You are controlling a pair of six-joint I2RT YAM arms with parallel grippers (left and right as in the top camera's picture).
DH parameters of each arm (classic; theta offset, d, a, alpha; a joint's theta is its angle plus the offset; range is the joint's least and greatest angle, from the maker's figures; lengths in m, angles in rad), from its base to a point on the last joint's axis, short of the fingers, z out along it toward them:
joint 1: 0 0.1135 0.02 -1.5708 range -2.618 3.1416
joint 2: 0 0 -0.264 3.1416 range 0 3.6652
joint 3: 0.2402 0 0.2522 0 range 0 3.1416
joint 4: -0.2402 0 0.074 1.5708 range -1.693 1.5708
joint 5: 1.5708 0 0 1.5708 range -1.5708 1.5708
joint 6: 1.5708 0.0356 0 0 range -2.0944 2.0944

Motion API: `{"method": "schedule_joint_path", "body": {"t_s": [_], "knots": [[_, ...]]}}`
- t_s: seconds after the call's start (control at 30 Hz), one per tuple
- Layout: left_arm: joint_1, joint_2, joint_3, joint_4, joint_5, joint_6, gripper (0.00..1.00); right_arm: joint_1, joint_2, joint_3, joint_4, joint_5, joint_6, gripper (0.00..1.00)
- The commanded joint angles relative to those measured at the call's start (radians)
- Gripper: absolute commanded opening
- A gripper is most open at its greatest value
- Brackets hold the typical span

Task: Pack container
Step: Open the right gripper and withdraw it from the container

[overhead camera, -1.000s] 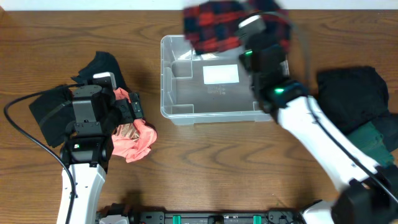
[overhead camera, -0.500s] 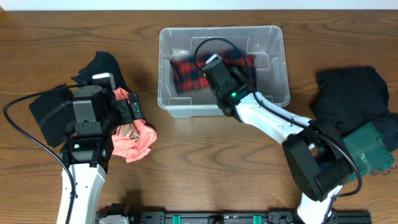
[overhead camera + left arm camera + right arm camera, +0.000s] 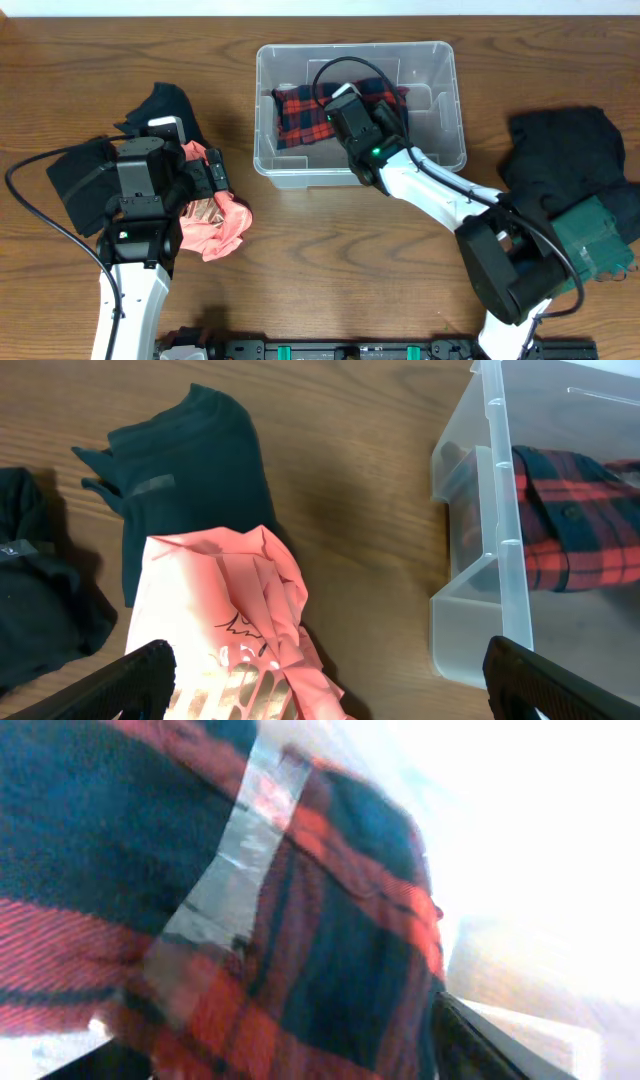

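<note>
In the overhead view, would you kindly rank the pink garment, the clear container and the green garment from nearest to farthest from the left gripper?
Measured from the left gripper:
1. pink garment, right beside it on the left side.
2. container, in the middle, towards the back.
3. green garment, at the far right edge of the view.

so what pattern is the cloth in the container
Red and dark blue plaid cloth, clearest from left wrist.
</note>
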Motion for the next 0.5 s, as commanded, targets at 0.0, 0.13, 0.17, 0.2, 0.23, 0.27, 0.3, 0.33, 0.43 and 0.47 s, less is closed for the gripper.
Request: {"method": "schedule_joint_path", "body": {"t_s": [0.0,0.13,0.17,0.2,0.23,0.27,0.3,0.33,0.43,0.47], "knots": [[0.0,0.002,0.024,0.003,-0.017,0.002,0.98,-0.011,-0.141,0.028,0.023,0.035,0.005,0.73],[0.0,0.002,0.024,0.003,-0.017,0.002,0.98,-0.084,-0.273,0.028,0.014,0.035,0.029,0.77],[0.0,0.002,0.024,0.003,-0.017,0.002,0.98,-0.113,-0.303,0.028,-0.002,0.035,0.052,0.77],[0.0,0.002,0.024,0.003,-0.016,0.002,0.98,-0.142,-0.327,0.028,-0.02,0.035,0.078,0.77],[0.0,0.002,0.024,0.003,-0.016,0.002,0.98,-0.173,-0.347,0.028,-0.046,0.035,0.109,0.77],[0.0,0.002,0.024,0.002,-0.016,0.002,0.98,-0.214,-0.366,0.028,-0.083,0.035,0.159,0.77],[0.0,0.002,0.024,0.002,-0.016,0.002,0.98,-0.258,-0.378,0.028,-0.123,0.032,0.219,0.77],[0.0,0.002,0.024,0.002,-0.016,0.002,0.98,-0.298,-0.383,0.028,-0.158,0.019,0.253,0.78],[0.0,0.002,0.024,0.006,-0.016,0.001,0.98,-0.426,-0.375,0.023,-0.283,-0.063,0.266,0.77],[0.0,0.002,0.024,0.006,-0.016,0.002,0.98,-0.465,-0.368,0.02,-0.335,-0.076,0.266,0.79]]}}
